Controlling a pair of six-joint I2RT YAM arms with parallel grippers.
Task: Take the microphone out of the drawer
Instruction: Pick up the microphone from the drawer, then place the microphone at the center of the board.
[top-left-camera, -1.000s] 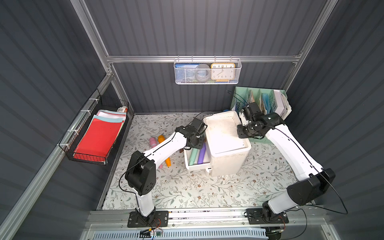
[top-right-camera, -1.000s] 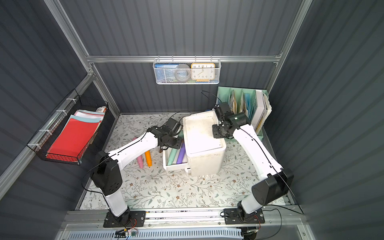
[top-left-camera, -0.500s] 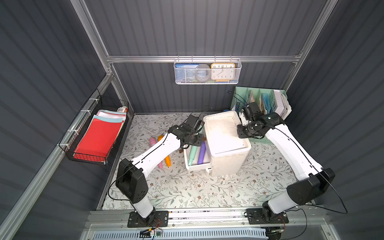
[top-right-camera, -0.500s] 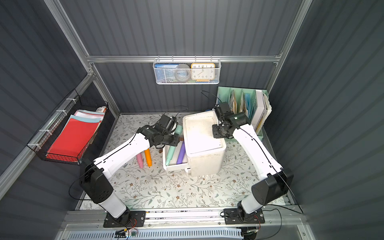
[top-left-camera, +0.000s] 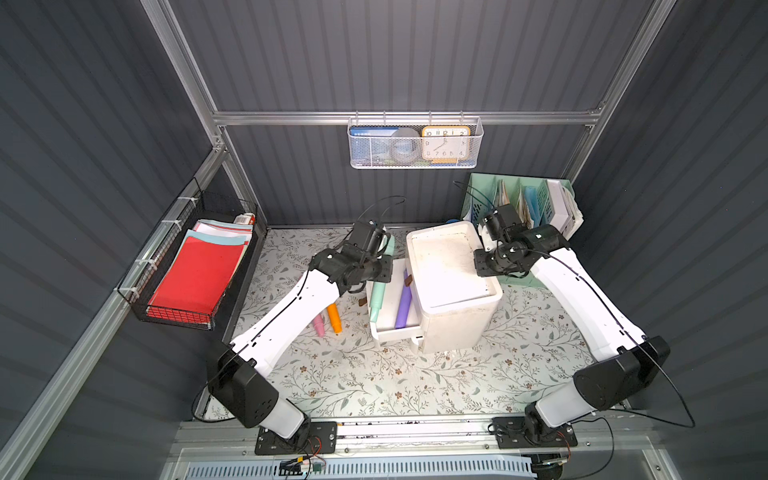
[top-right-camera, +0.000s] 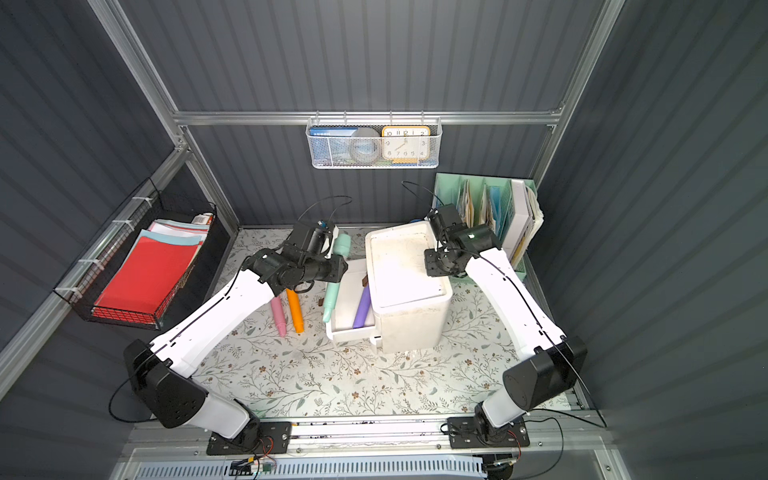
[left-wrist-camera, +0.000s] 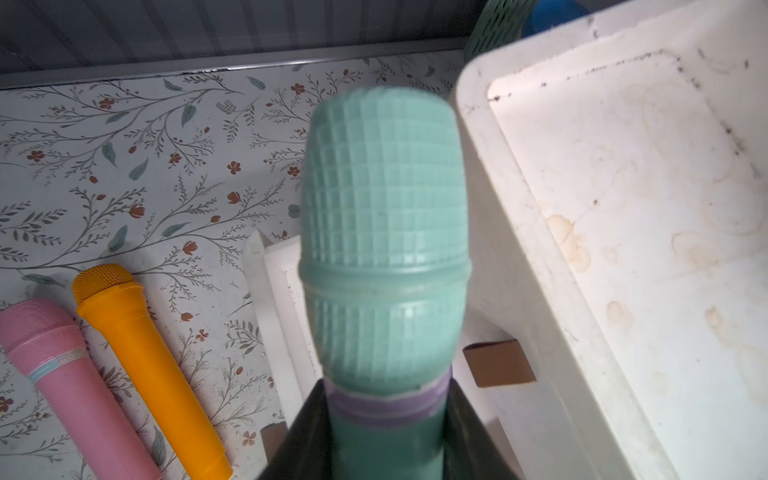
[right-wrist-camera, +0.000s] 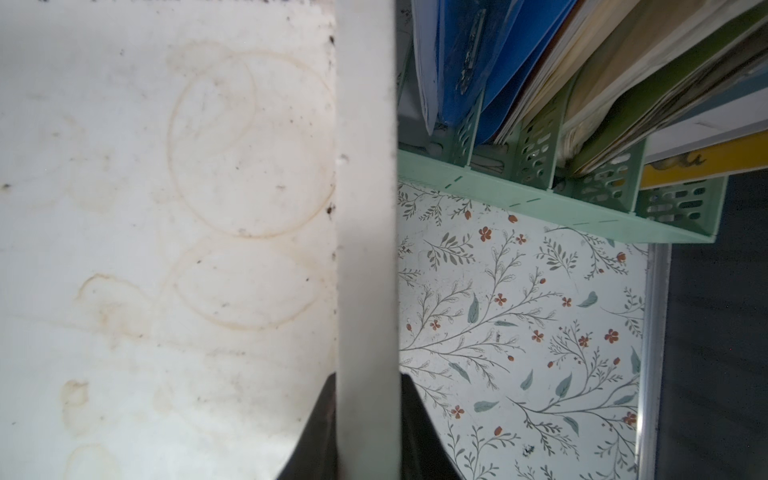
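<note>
Two dark fingers (left-wrist-camera: 305, 440) of the left gripper (left-wrist-camera: 386, 436) pinch the mint-green microphone (left-wrist-camera: 384, 232) on its handle, just below the lilac band under the gridded head. In both top views the microphone (top-left-camera: 377, 296) hangs raised along the outer side wall of the open drawer (top-left-camera: 390, 329), head toward the back wall; whether its tail end is clear of the drawer I cannot tell. A purple microphone (top-left-camera: 403, 308) lies inside the drawer, against the front of the white drawer unit (top-left-camera: 453, 320). Beside the drawer, on the floral mat (top-left-camera: 374, 382), an orange microphone (left-wrist-camera: 145, 361) and a pink microphone (left-wrist-camera: 70, 382) lie side by side, close together. Across the unit, the right gripper (right-wrist-camera: 368, 436) is pressed together on the raised rim of the unit's stained top, one finger on each side. Just past that rim stands a green file organizer (right-wrist-camera: 540, 199) packed with folders and papers. Further out, a white mesh basket (top-left-camera: 415, 162) holding a clock hangs on the back wall, and a black wire rack (top-left-camera: 174, 316) with red and pale sheets is fixed to the side wall.
</note>
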